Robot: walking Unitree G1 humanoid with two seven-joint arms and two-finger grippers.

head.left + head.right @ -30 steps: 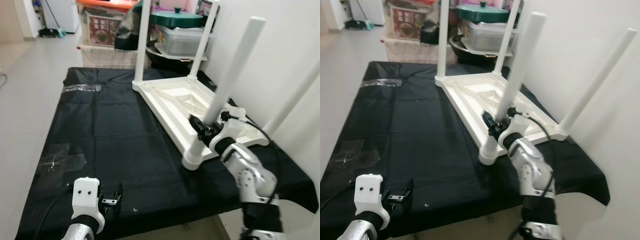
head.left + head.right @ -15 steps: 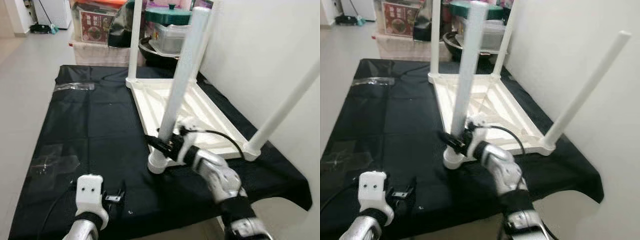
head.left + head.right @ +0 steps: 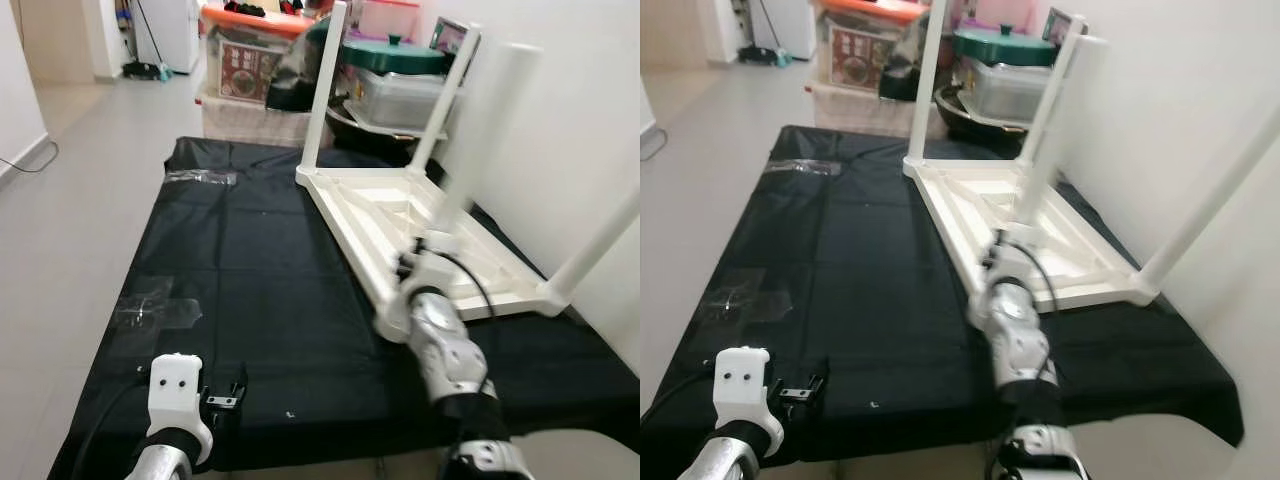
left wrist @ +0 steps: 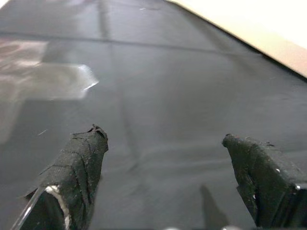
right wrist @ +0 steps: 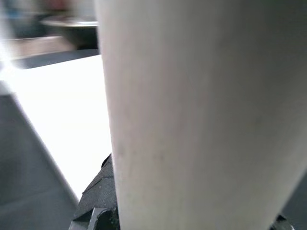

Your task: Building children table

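Seating the near leg (image 3: 480, 140) squarely into the corner socket of the upturned tabletop (image 3: 420, 225) matters; the right claw (image 3: 418, 262) grasps it low (left claw (image 4: 168, 177) released, nearer than the tabletop, over black cloth (image 3: 250, 270)).

Smooth white plastic table (image 3: 440, 235) and legs (image 3: 480, 130); matt black cloth (image 3: 250, 290); clear glossy film (image 3: 150, 310); pale glossy floor (image 3: 90, 170).

The upturned children table (image 3: 420, 225) lies on the right half of the cloth (image 3: 250, 300), legs up. Storage boxes (image 3: 255, 60) stand behind the cloth; plastic wrap (image 3: 155, 310) lies on its left part.
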